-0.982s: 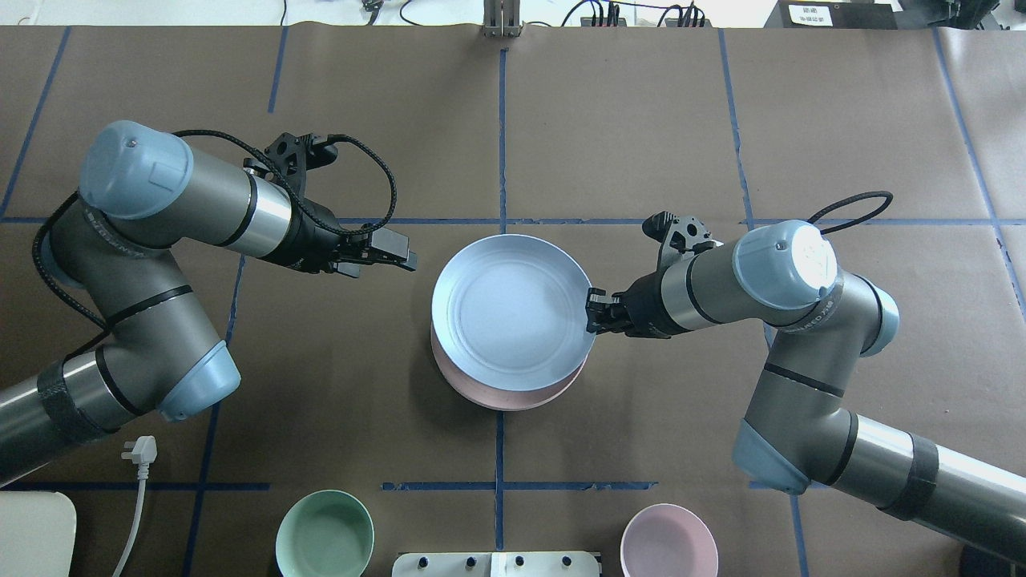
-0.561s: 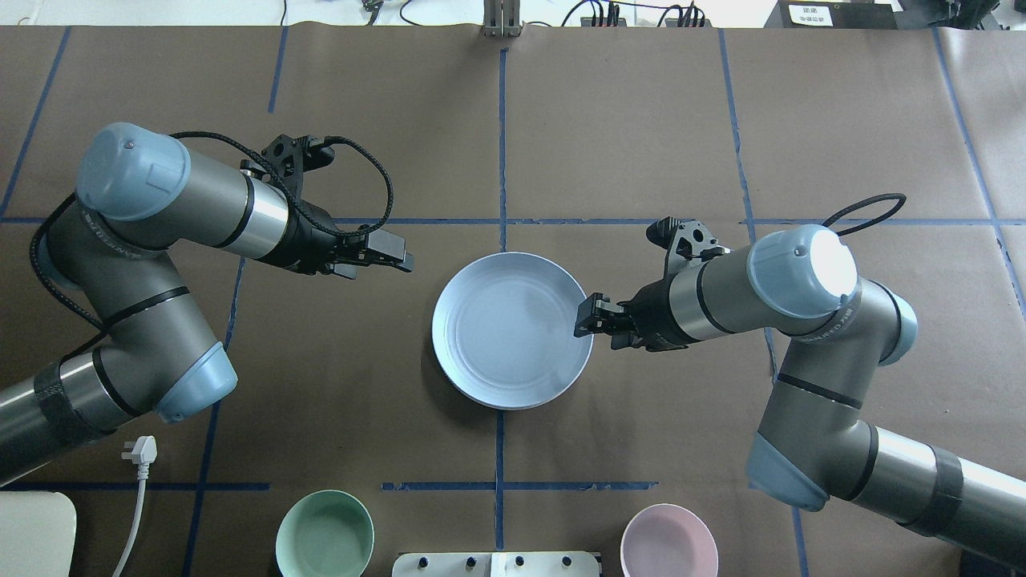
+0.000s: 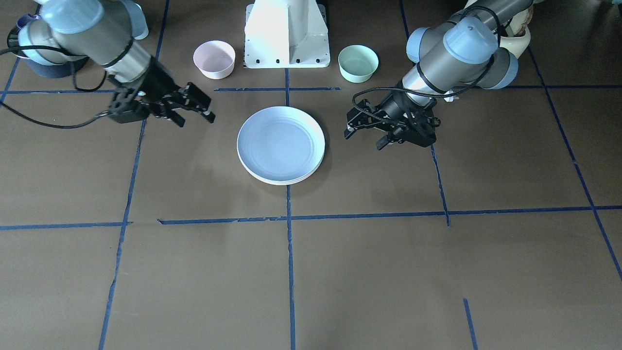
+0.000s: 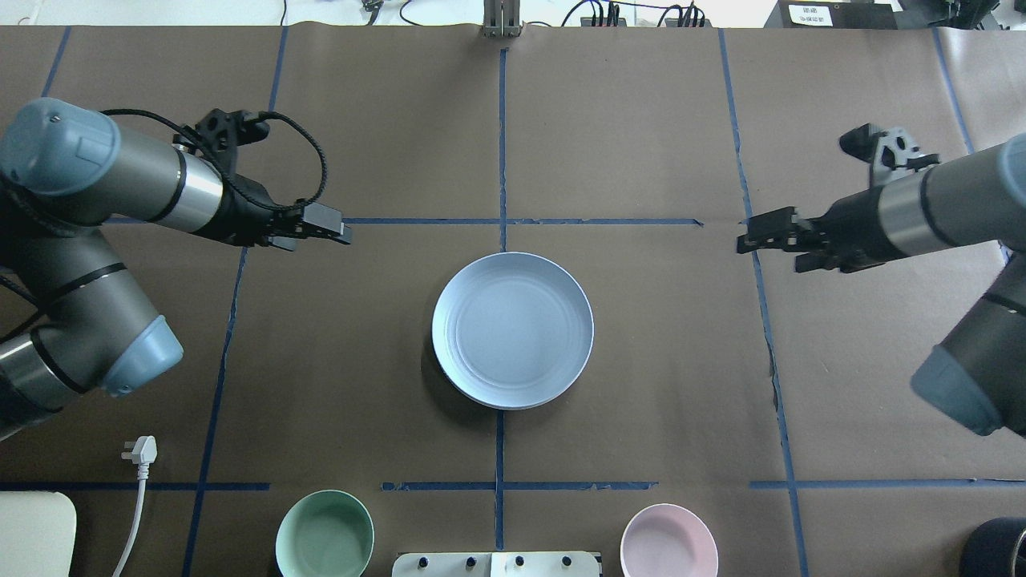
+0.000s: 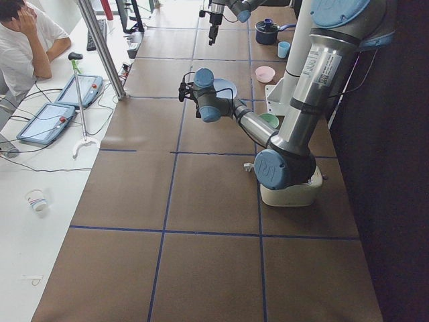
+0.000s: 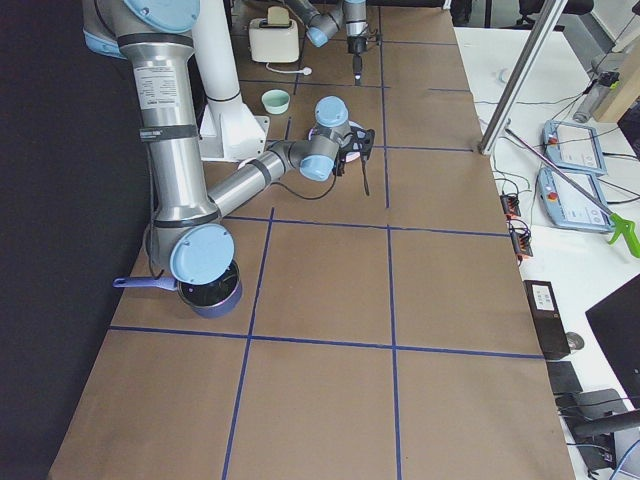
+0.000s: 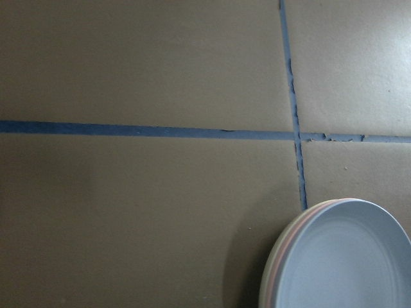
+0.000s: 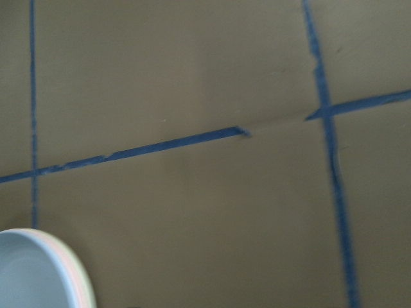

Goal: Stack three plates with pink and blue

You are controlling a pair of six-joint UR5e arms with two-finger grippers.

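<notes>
The light blue plate (image 4: 513, 330) lies on top of a stack at the table's middle and hides the other two from above. The pale pink plate's rim (image 7: 281, 255) and the cream plate's rim (image 7: 265, 282) show under it in the left wrist view. The stack also shows in the front view (image 3: 281, 145), with the cream edge (image 3: 282, 183) at the bottom. My left gripper (image 4: 341, 232) is open and empty, to the left of the stack. My right gripper (image 4: 747, 240) is open and empty, far to its right.
A small mint-green bowl (image 4: 325, 535) and a small pink bowl (image 4: 669, 541) stand at the near edge beside the robot base (image 4: 497, 564). A white plug and cord (image 4: 138, 453) lie at the near left. A dark pot (image 4: 994, 550) stands at the near right corner.
The right gripper let go of the blue plate, which settled flat on the stack and hid the pink plate. Both arms then drew back outward, the right one farther.
</notes>
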